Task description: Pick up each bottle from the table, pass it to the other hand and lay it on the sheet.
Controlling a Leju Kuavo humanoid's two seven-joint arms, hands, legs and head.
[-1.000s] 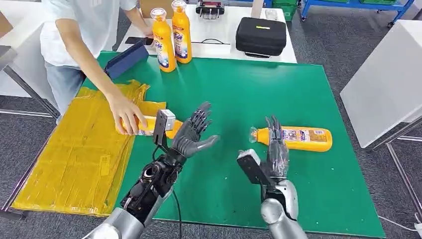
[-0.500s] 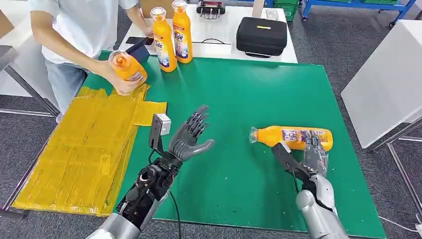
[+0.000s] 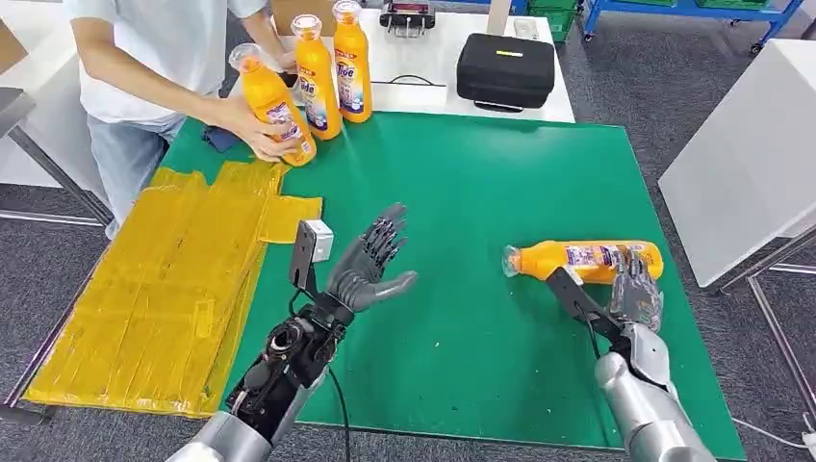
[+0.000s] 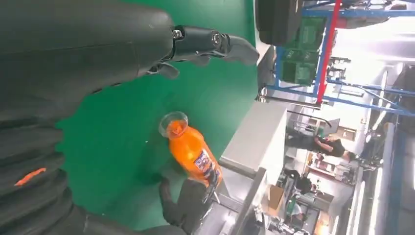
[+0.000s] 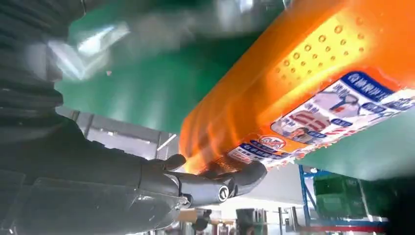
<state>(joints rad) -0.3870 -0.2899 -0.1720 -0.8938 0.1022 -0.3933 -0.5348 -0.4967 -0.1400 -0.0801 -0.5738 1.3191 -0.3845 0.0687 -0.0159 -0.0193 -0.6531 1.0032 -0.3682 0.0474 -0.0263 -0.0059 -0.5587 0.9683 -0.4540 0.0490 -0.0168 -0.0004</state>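
Nearest to the robot, the left hand (image 3: 369, 267) is raised over the green table (image 3: 481, 366) with its palm up and its fingers apart, and it holds nothing; I judge that it is waiting to receive. A little further, on the right side, the right hand (image 3: 635, 296) is at the base end of the lying bottle (image 3: 584, 260). In the right wrist view its fingers (image 5: 215, 183) touch the orange body beside the label, but they are open, not closed around the bottle but only laid against it. The bottle lies on its side near the right edge of the table, cap toward the middle. It looks like a full plastic detergent bottle, so probably rather heavy for its size, stiff, and smooth enough to slip or roll. The flat middle part with the label seems the best place to hold it, not the narrow neck. To the left lies the yellow sheet (image 3: 154, 289), well apart from the bottle. Far behind, a person (image 3: 164, 48) stands a third orange bottle (image 3: 272, 104) upright beside two standing bottles (image 3: 334, 67), and a black case (image 3: 505, 67) is on the white table (image 3: 423, 91).
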